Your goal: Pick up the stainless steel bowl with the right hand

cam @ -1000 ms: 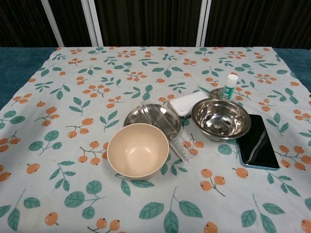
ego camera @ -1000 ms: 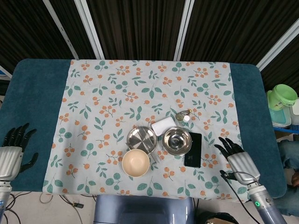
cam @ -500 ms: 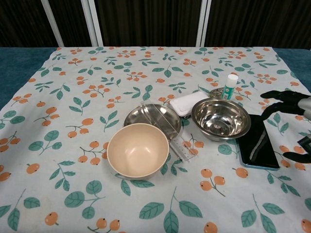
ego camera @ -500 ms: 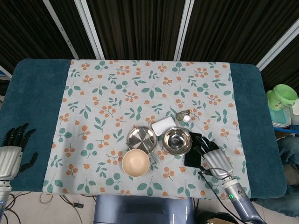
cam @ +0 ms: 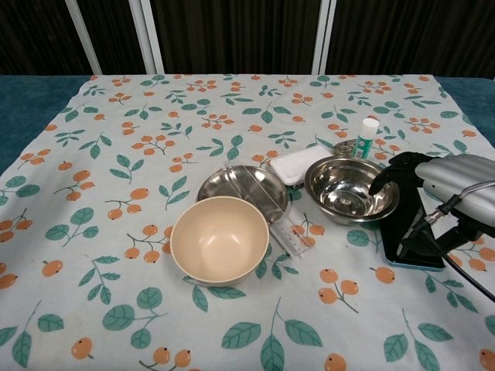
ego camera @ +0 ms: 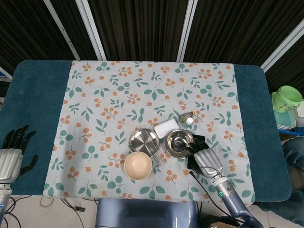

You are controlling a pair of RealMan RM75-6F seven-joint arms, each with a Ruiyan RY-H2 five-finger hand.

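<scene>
The stainless steel bowl [ego camera: 179,142] [cam: 349,190] stands upright and hollow just right of the table's middle, near the front. My right hand [ego camera: 205,160] [cam: 438,188] hovers at the bowl's right side, above a black phone. Its dark fingers [cam: 391,173] curl over the bowl's right rim, and the thumb hangs lower over the phone. Nothing is held in it; whether the fingers touch the rim I cannot tell. My left hand [ego camera: 13,151] rests with fingers apart at the table's left front edge, seen only in the head view.
A beige bowl [ego camera: 137,165] [cam: 219,239] and a flat steel dish [ego camera: 144,140] [cam: 241,188] lie left of the steel bowl. Behind it are a smooth white case and a small bottle [ego camera: 189,120] [cam: 369,137]. The black phone [ego camera: 192,161] [cam: 411,232] lies to its right.
My right hand has swept left from the table's right front part, across the phone, up to the steel bowl's right rim. The left hand and the objects have stayed put.
</scene>
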